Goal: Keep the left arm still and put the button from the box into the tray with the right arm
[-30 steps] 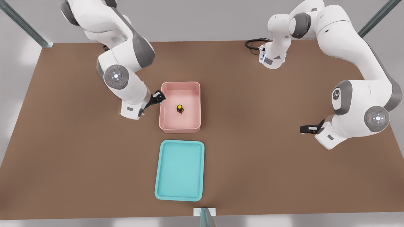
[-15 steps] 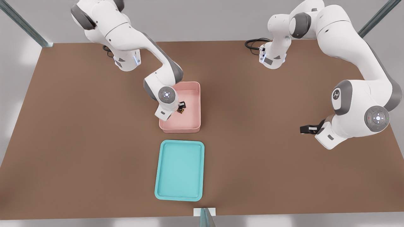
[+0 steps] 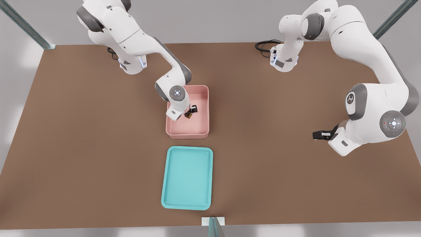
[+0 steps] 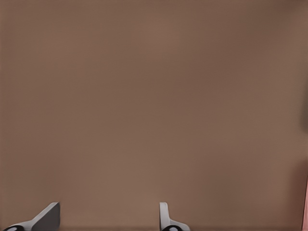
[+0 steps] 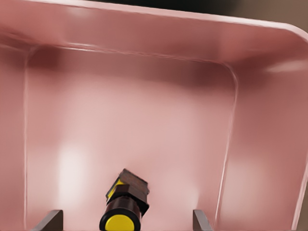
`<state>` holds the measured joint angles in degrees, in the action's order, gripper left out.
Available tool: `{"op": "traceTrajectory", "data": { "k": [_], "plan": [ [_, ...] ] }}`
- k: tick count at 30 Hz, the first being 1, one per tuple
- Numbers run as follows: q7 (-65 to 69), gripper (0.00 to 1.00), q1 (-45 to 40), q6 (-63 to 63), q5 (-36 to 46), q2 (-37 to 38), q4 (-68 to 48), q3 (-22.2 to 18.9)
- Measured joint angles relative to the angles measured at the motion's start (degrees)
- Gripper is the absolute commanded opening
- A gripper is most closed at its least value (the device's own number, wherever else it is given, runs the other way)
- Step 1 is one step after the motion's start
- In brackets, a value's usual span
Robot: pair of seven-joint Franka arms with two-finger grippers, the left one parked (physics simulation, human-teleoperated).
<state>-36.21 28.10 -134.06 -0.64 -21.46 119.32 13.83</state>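
The pink box (image 3: pixel 187 134) sits mid-table, and the button (image 3: pixel 188 115) stands on its floor near the middle. My gripper (image 3: pixel 192 110) reaches down into the box from the front view's left and hangs right at the button. In the right wrist view the yellow-topped button (image 5: pixel 123 208) sits between the two fingertips (image 5: pixel 50 219), which stand wide apart and clear of it, so the gripper (image 5: pixel 126 220) is open. The pink box wall (image 5: pixel 144 33) rises behind. The turquoise tray (image 3: pixel 165 177) lies bare just in front of the box.
The other arm (image 3: pixel 365 108) rests over the table at the front view's right. A black cable (image 3: pixel 264 45) lies by its base at the back. Brown tabletop (image 3: pixel 82 158) surrounds box and tray, and metal frame posts stand at the corners.
The working arm swung from outside the box's left wall over into the box and lowered its gripper around the button. In the last half second it shifted only slightly.
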Motion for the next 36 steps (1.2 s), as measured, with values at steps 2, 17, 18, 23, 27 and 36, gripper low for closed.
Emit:
{"op": "traceTrajectory", "data": {
  "k": [2,17,18,23,27,36],
  "plan": [
    [-0.8,1.0,0.0,-3.5,-0.7,0.0,3.1,0.1],
    [-6.1,1.0,-0.3,-17.8,-3.7,-0.4,9.1,3.4],
    [-6.4,1.0,-0.4,-18.0,-3.7,-0.5,9.1,3.4],
    [-7.4,1.0,-0.6,-18.6,-4.8,-0.9,9.1,3.0],
    [-8.0,1.0,-0.6,-18.5,-6.4,-0.8,9.2,2.9],
    [-8.8,1.0,-0.7,-18.4,-8.7,-0.7,10.5,2.9]
  ]
}}
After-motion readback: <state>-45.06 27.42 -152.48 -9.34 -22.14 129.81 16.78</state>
